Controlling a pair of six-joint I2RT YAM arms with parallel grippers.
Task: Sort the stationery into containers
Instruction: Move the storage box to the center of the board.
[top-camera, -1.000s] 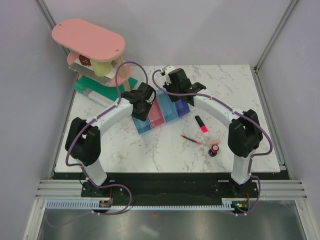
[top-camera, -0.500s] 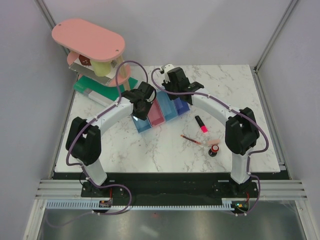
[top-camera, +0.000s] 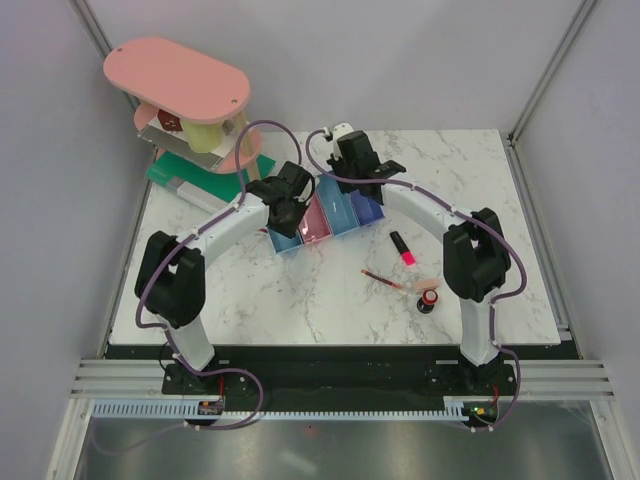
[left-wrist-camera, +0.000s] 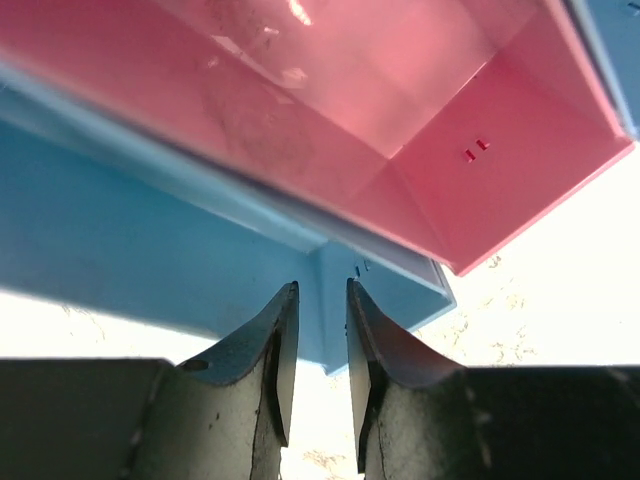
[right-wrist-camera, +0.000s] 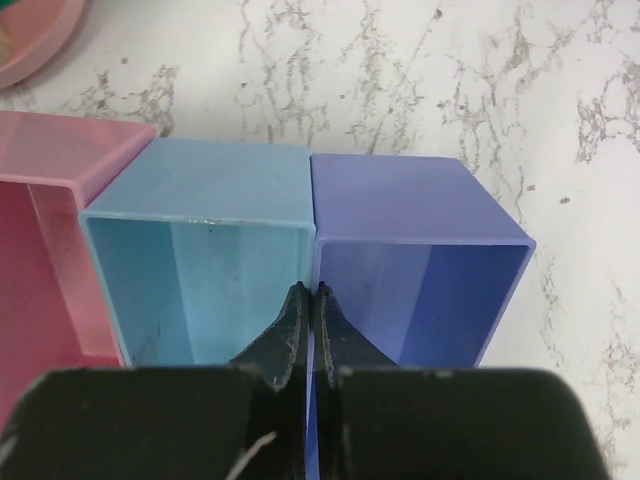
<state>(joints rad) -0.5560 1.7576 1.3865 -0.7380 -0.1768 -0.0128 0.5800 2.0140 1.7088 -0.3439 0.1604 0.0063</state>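
Four bins stand in a row: light blue (top-camera: 287, 243), pink (top-camera: 315, 226), light blue (top-camera: 339, 213), purple-blue (top-camera: 367, 208). My left gripper (top-camera: 290, 210) straddles a corner of the left light blue bin (left-wrist-camera: 150, 240), its jaws narrow on the wall (left-wrist-camera: 320, 300); the pink bin (left-wrist-camera: 400, 100) lies beyond. My right gripper (top-camera: 352, 185) is shut (right-wrist-camera: 308, 292) on the touching walls of the second light blue bin (right-wrist-camera: 200, 260) and the purple-blue bin (right-wrist-camera: 420, 270). The marker (top-camera: 402, 247), red pen (top-camera: 381, 278), eraser (top-camera: 425, 285) and knob (top-camera: 429, 300) lie on the table. The blue-white block is not seen.
A large pink oval-topped stand (top-camera: 178, 80) rises at the far left corner over a green flat box (top-camera: 165, 172). Grey walls close the table's left, far and right sides. The stationery lies near the right arm's elbow (top-camera: 472, 255).
The right gripper and the row of bins have shifted a little toward the far side. The right arm's elbow has swung left. The stationery has not moved.
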